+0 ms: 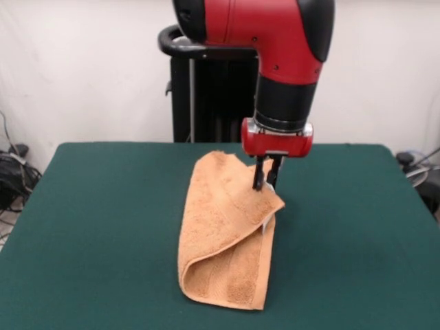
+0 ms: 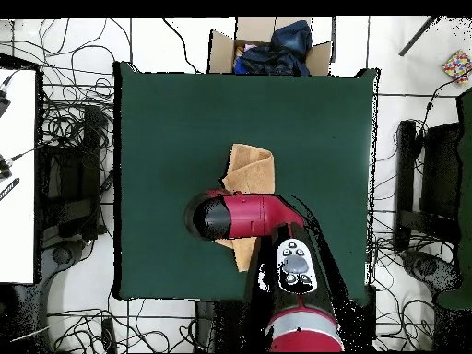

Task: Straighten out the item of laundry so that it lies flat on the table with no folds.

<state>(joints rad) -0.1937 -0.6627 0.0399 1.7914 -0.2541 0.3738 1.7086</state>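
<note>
The orange-tan towel [image 1: 223, 234] lies folded over on itself in the middle of the dark green table [image 1: 103, 227], with a rounded fold at its near end. My gripper [image 1: 267, 180] comes straight down onto the towel's far right part. Its fingers are close together, pinching the top layer, which is raised into a peak there. A bit of white shows under that lifted edge. In the overhead view my red arm covers the gripper and the towel's middle. Only the two ends of the towel [image 2: 251, 169] show on the table [image 2: 323, 120].
The black pedestal [image 1: 206, 89] stands behind the table's far edge. A cardboard box of dark clothes [image 2: 267, 46] sits beyond the table's top edge in the overhead view. Cables lie on the floor all round the table.
</note>
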